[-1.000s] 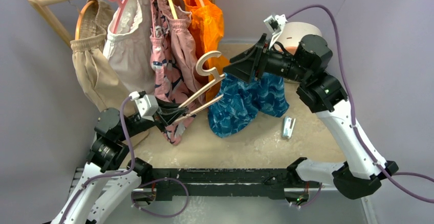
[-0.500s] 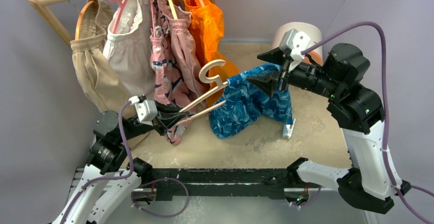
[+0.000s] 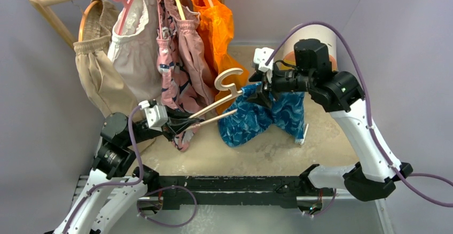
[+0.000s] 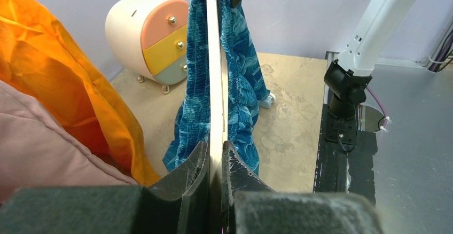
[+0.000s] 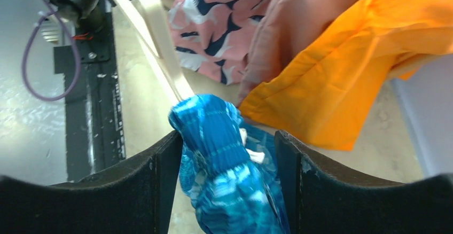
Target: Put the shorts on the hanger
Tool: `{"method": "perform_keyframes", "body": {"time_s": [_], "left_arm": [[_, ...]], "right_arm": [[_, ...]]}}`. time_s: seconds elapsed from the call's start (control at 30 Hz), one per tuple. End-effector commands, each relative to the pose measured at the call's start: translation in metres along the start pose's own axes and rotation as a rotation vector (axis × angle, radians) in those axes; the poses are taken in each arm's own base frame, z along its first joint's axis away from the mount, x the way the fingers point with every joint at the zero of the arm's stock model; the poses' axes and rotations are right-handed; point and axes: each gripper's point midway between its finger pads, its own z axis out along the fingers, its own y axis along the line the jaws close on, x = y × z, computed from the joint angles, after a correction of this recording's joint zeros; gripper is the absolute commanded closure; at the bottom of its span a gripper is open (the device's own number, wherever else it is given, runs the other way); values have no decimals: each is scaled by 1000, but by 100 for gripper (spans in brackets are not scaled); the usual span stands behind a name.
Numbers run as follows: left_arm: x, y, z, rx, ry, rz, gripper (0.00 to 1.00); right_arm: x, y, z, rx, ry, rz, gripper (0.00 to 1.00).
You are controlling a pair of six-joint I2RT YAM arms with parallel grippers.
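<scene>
Blue shorts point(image 3: 256, 119) with lighter wavy print (ribbed elastic waistband bunched at the top) hang lifted, legs trailing down, while the pale wooden hanger point(image 3: 213, 104) sits tilted, hook uppermost, its arm tip meeting that waistband.

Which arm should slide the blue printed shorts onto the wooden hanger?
Right: the right end effector is closing on the blue printed fabric shorts at the pale wooden hanger; the left end effector holds that hanger.
</scene>
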Motion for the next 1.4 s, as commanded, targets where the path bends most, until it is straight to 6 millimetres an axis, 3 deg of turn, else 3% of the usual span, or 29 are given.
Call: {"method": "perform_keyframes", "body": {"time_s": [0.0, 0.07, 0.23, 0.47, 0.67, 0.8, 0.97, 1.17, 1.37], "left_arm": [[-46, -4, 2, 36, -144, 149, 100], [-46, -4, 2, 37, -145, 156, 100], [-51, -1, 2, 21, -140, 163, 100], [-79, 26, -4, -158, -180, 111, 99], [-114, 47, -26, -375, -281, -75, 71], [-144, 56, -51, -516, -385, -239, 54], [-168, 52, -66, -566, -435, -406, 40], [-166, 65, -86, -721, -458, -619, 44], [-113, 78, -83, -842, -432, -946, 49]], "right_arm": [[3, 21, 3, -103, -14, -23, 36], [3, 23, 5, -125, -13, -23, 40], [4, 22, 11, -144, -11, -42, 63], [-22, 17, -3, -103, -75, -136, 99], [-44, 12, -27, 14, -160, -203, 100], [-49, 11, -44, 86, -195, -245, 100], [-58, 15, -62, 123, -225, -304, 100], [-73, 19, -81, 164, -273, -363, 100], [-102, 26, -103, 219, -423, -440, 100]]}}
